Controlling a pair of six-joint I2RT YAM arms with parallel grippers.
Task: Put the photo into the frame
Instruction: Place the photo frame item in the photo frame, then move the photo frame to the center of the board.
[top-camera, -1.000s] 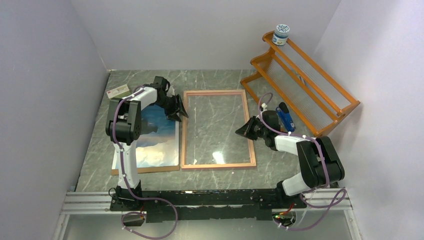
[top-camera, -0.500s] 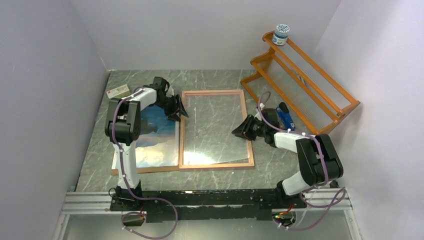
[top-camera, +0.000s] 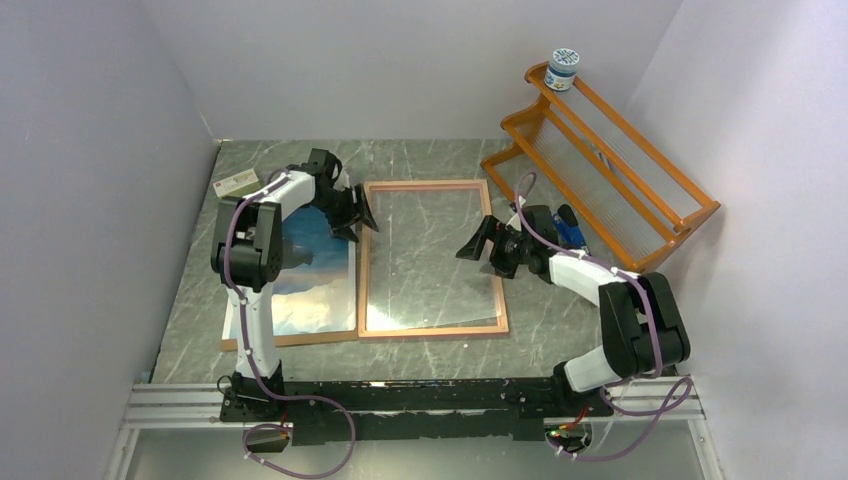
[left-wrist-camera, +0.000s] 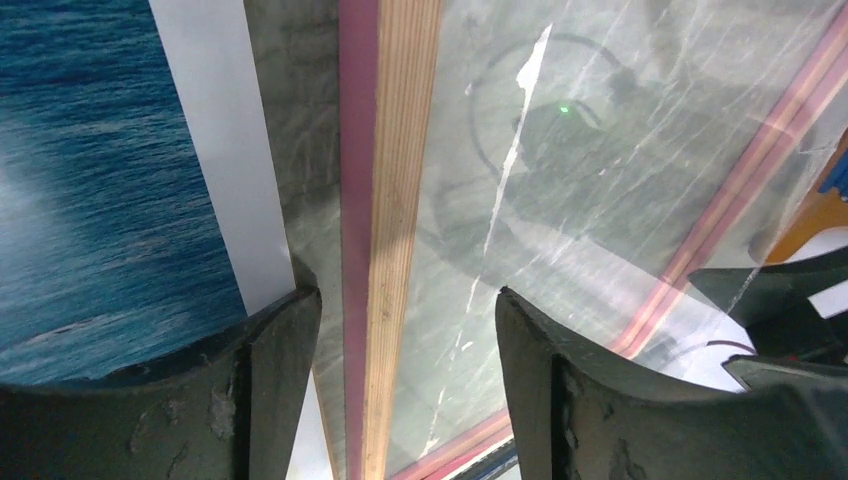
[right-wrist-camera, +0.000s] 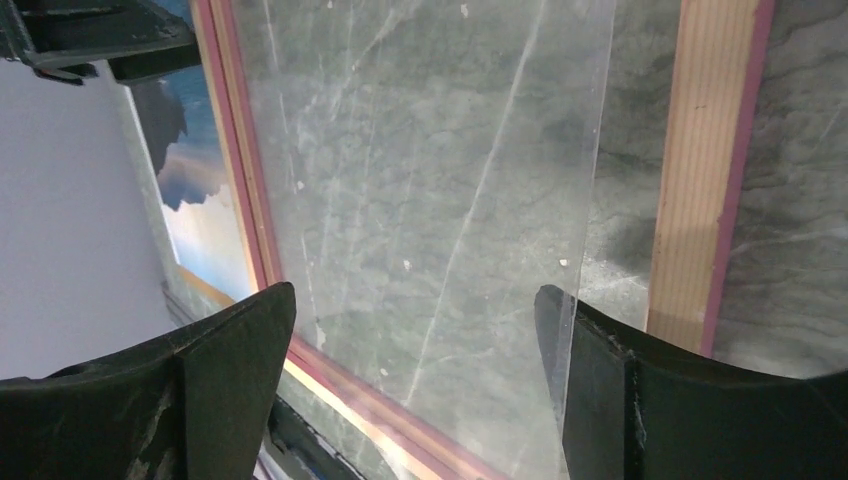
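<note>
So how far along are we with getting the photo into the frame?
Early. Done: the frame lies flat, clear pane inside. In hand: the left gripper, open, straddles its left rail; the right gripper hangs open over the pane; neither holds anything. Left: the photo, lying beside the frame on a brown board, must be picked up and laid in.

The pinkish wood frame (top-camera: 435, 328) lies flat, the sea photo (top-camera: 320, 278) face-up just beside it.
</note>
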